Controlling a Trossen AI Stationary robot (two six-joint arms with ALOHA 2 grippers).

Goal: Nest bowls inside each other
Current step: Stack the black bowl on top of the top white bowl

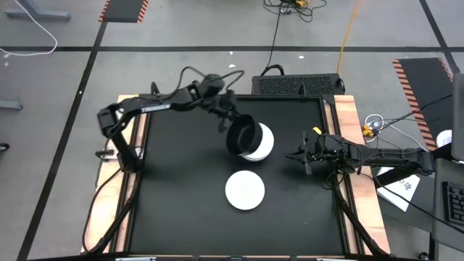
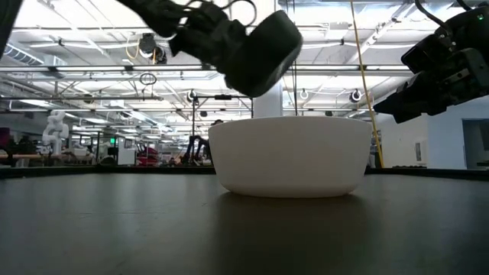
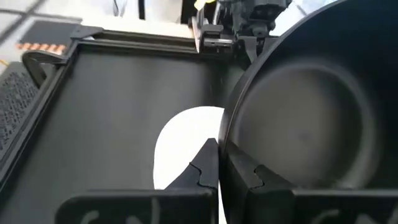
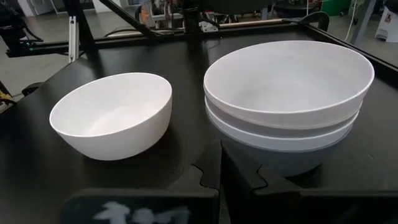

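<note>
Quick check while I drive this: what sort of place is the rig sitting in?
Most likely an open-plan robotics lab or industrial workshop. The low view shows a high ceiling with exposed trusses and strip lights and distant workstations; the high view shows hazard-striped floor markings and loose cables around the black table.

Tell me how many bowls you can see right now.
At least 5: a black bowl held tilted in the left gripper above the stack of bowls, where three rims show, and a lone white bowl beside it. More may hide in the stack.

Overhead camera is looking straight down; low camera is sighting level, seemingly close to the white bowl (image 2: 286, 156) both share
</note>
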